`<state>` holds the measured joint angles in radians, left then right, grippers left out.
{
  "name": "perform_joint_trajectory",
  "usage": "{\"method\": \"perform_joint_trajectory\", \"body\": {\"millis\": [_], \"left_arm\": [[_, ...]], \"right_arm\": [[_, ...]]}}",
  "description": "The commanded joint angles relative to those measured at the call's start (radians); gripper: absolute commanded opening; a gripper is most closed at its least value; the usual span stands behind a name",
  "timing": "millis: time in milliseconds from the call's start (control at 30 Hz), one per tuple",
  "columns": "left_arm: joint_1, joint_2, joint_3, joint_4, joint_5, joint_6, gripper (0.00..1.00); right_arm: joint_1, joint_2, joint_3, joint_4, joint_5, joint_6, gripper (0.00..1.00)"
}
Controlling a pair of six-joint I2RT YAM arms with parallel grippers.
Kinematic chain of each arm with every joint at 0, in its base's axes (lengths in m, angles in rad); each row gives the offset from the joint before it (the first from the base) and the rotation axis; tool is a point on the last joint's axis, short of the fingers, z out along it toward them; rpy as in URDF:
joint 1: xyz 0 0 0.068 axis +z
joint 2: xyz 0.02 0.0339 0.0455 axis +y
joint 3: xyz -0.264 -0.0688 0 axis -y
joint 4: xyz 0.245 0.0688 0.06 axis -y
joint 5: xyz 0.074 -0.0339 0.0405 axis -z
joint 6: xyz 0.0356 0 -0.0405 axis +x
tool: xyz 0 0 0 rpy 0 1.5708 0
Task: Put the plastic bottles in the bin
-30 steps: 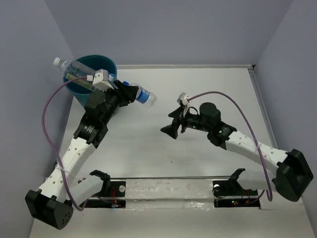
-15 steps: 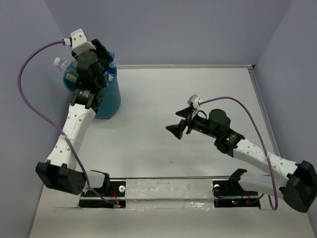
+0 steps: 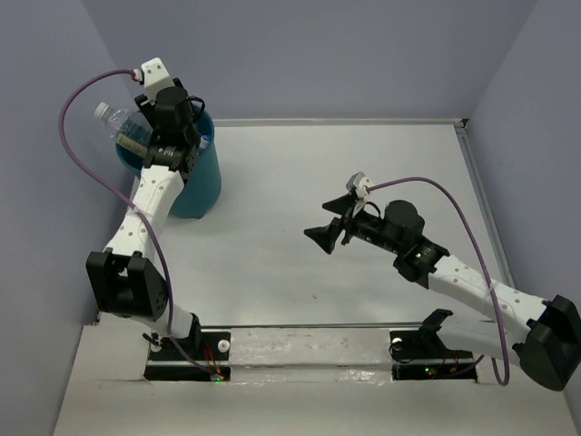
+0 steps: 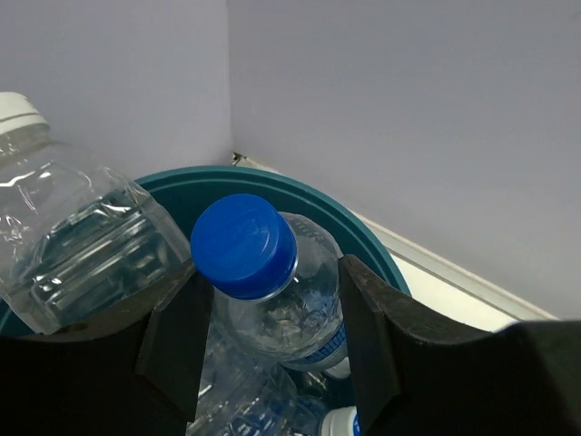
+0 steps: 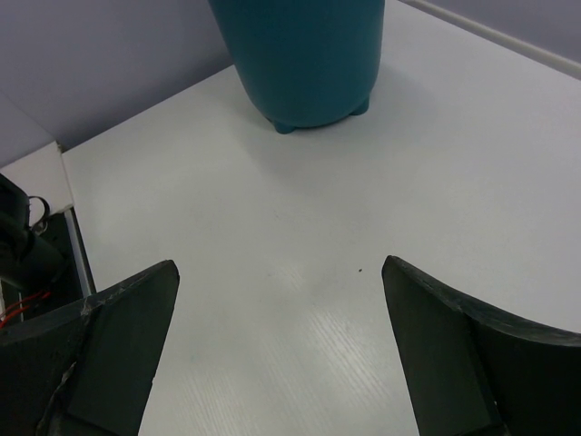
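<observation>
In the left wrist view my left gripper (image 4: 268,304) is shut on a clear plastic bottle (image 4: 281,313) with a blue cap and blue label, held neck-up over the mouth of the teal bin (image 4: 309,189). More clear bottles (image 4: 241,400) lie inside the bin below it. A larger white-capped bottle (image 4: 77,241) leans out over the rim on the left. From above, the left gripper (image 3: 178,136) hangs over the bin (image 3: 201,186) at the back left. My right gripper (image 3: 320,238) is open over the bare table, its fingers (image 5: 123,318) wide apart and empty.
The bin stands in the back left corner against the purple walls (image 3: 318,54). The white table (image 3: 363,163) has a raised edge at the back and right. In the right wrist view the bin's base (image 5: 304,54) is far ahead, and an arm mount (image 5: 27,245) shows at left.
My left arm has swung from beside the bin up and left, carrying the blue-capped bottle over the bin's mouth. The right arm drew back slightly to the right, then stayed still.
</observation>
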<state>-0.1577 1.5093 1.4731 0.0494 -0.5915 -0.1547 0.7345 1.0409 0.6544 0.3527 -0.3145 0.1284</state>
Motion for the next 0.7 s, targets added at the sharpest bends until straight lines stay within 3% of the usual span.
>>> {"method": "perform_joint_trajectory", "body": {"millis": [0,33,67,167,233,267,433,667], "left_arm": [[0.018,0.018,0.075,0.086,-0.027,0.026,0.09],[0.020,0.025,0.079,0.081,-0.030,0.026,0.12],[0.023,0.029,0.079,0.073,-0.027,0.017,0.33],[0.024,0.025,0.079,0.058,0.001,0.003,0.84],[0.024,0.012,0.095,0.047,0.016,-0.011,0.95],[0.023,-0.001,0.101,0.041,0.039,-0.017,0.99],[0.023,-0.053,0.171,0.010,0.113,-0.052,0.99],[0.018,-0.219,0.168,0.035,0.365,-0.173,0.99]], "right_arm": [[0.006,-0.001,-0.009,0.072,-0.005,0.000,0.99],[0.006,0.001,-0.009,0.072,-0.006,-0.001,0.99],[0.006,-0.001,-0.010,0.072,-0.006,-0.001,0.99],[0.006,-0.001,-0.010,0.074,-0.005,0.000,0.99],[0.006,0.001,-0.010,0.074,-0.005,0.002,0.99],[0.006,0.001,-0.012,0.074,-0.003,0.001,0.99],[0.006,0.002,-0.013,0.075,0.009,0.002,0.99],[0.006,-0.036,-0.042,0.115,0.063,0.017,1.00]]}}
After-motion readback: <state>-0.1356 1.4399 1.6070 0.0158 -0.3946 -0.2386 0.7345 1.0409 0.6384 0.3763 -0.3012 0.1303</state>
